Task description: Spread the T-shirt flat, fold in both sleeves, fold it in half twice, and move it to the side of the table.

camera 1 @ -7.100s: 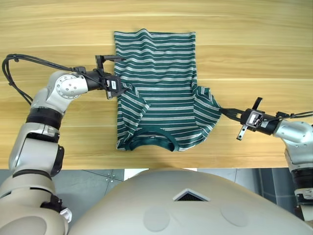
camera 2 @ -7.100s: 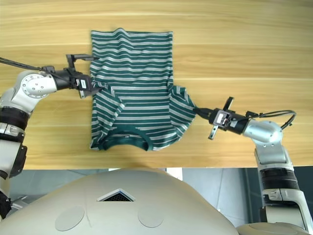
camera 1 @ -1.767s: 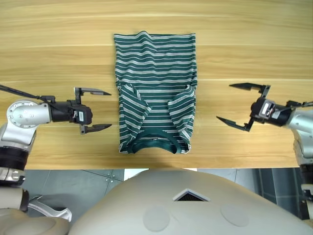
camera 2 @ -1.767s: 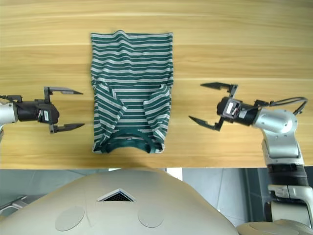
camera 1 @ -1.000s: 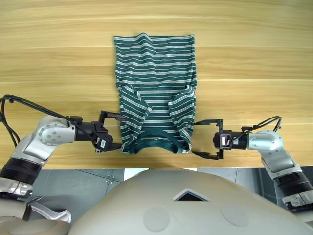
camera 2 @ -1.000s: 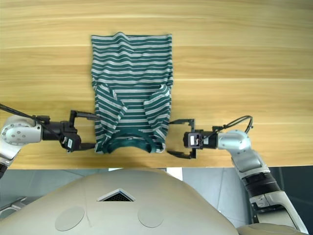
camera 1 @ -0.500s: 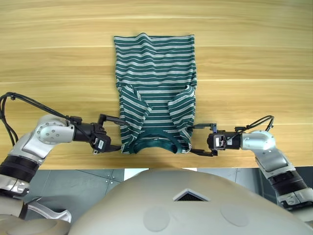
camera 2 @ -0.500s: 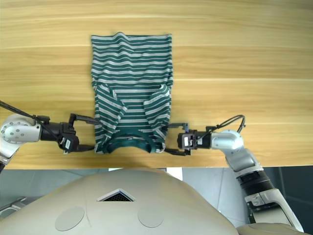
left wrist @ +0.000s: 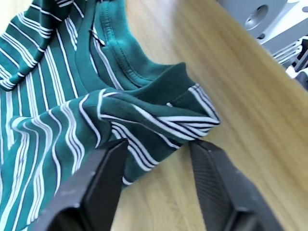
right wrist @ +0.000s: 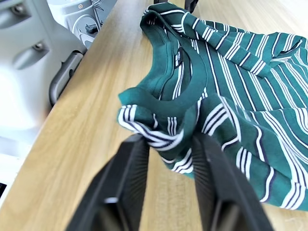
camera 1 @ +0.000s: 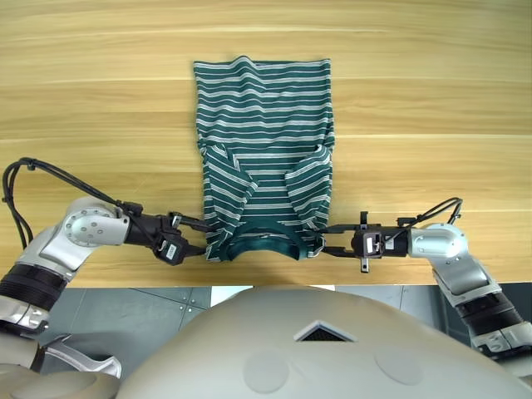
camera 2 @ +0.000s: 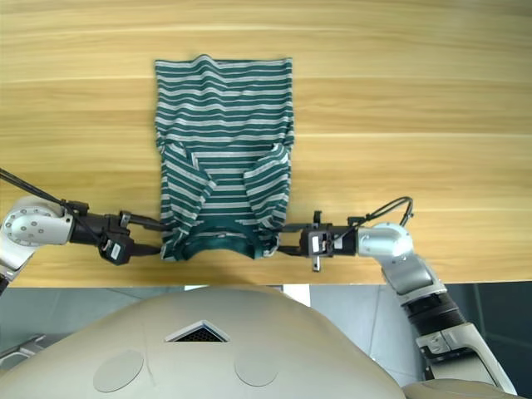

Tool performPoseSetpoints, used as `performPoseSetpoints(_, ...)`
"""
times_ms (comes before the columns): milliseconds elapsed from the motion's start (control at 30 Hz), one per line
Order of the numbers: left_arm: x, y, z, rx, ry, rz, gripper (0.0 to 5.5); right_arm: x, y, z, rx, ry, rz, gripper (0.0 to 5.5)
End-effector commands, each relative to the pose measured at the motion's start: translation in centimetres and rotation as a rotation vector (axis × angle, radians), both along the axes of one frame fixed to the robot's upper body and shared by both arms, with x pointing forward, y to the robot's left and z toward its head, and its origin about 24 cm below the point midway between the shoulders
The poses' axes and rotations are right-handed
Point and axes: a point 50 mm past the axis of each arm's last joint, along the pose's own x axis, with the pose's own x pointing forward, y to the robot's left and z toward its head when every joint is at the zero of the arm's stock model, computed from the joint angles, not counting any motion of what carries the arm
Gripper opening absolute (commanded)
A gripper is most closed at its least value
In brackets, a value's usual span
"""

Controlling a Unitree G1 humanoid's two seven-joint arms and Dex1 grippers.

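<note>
Where the table point(camera 1: 432, 100) meets its near edge, my left gripper point(camera 1: 204, 239) is closing on the T-shirt point(camera 1: 264, 125) at its left shoulder corner, fingertips partly buried in fabric. It lies mid-table, sleeves folded in, collar nearest that edge. My right gripper point(camera 1: 322, 239) is closing on the right shoulder corner.

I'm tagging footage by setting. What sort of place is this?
Probably a robotics lab or test room rather than a home: a wide wooden table with a striped T-shirt laid out on it, and grey floor tiles past its near edge.
</note>
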Motion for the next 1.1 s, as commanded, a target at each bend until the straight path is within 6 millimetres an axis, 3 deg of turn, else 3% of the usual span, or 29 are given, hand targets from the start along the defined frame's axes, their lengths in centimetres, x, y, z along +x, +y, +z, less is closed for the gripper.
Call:
performPoseSetpoints(33, -1.0, 0.0, -1.1, 0.051, 0.077, -0.027, 1.53, 0.4, 0.1, 0.1, 0.002, -0.012, -0.004, 0.63)
performPoseSetpoints(167, -1.0, -0.1, -1.1, 0.042, 0.084, -0.026, 0.9, 0.4, 0.1, 0.1, 0.001, -0.013, -0.006, 0.01)
performPoseSetpoints(367, -0.8, -0.2, -1.2, 0.034, 0.091, -0.021, 0.02, 0.4, 0.2, 0.0, 0.002, -0.012, -0.006, 0.0)
performPoseSetpoints(600, 0.8, -0.1, -0.2, -0.011, 0.049, 0.018, 0.02, 0.6, 0.0, 0.1, 0.001, -0.014, -0.013, 0.0)
performPoseSetpoints(800, 2.3, 0.3, 1.5, -0.068, -0.022, 0.063, 0.02, 0.8, -1.6, 1.1, -0.037, -0.036, -0.017, 0.0)
performPoseSetpoints(1100, 0.6, -0.1, 3.8, -0.173, -0.011, 0.019, 0.02, -0.9, -3.3, 3.8, -0.032, -0.022, 0.035, 0.0)
